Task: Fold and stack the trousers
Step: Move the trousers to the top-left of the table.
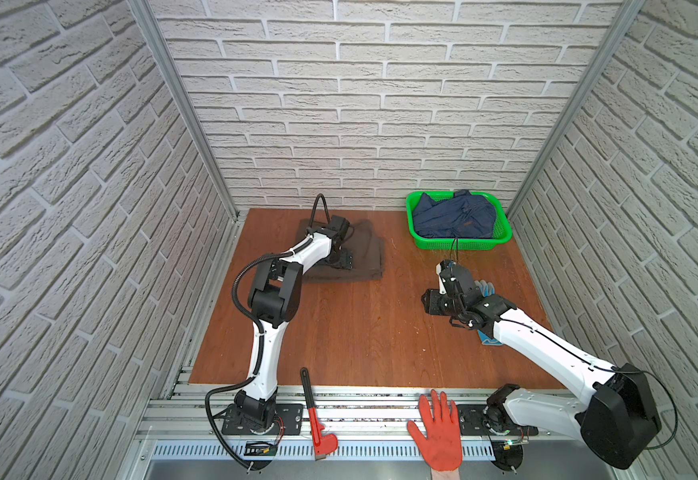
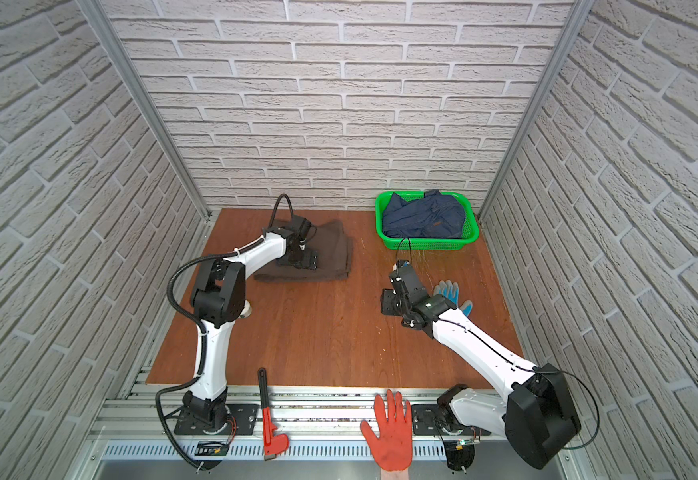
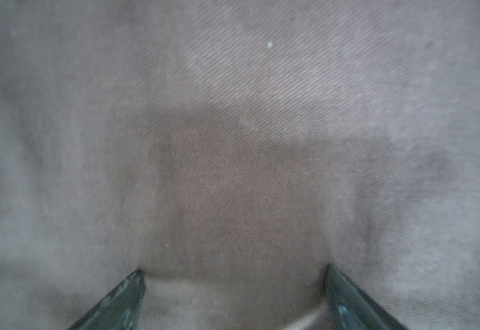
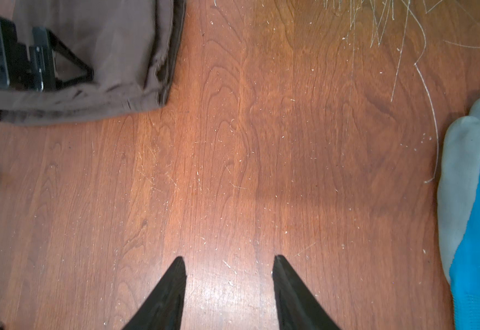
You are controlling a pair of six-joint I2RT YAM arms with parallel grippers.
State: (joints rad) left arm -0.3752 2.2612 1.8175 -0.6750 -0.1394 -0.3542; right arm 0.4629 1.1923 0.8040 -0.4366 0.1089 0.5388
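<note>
Reddish wooden tabletop [image 1: 360,332] holds folded dark brown soft-fabric trousers [image 1: 366,249] at eleven o'clock. Left gripper [image 1: 342,262], jaws spread, presses them; it should lift straight, dragging no layers. Right gripper [image 4: 229,258] hangs parted, empty.

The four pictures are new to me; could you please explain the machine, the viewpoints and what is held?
Two robot arms, left arm and right arm, work at a wooden table. Two pictures look down from overhead; two come from wrist cameras. The left arm's open jaws rest on folded brown trousers; the right arm's open jaws hang empty. A green basket holds a denim garment. A blue glove, a red wrench and a red glove also show.
</note>
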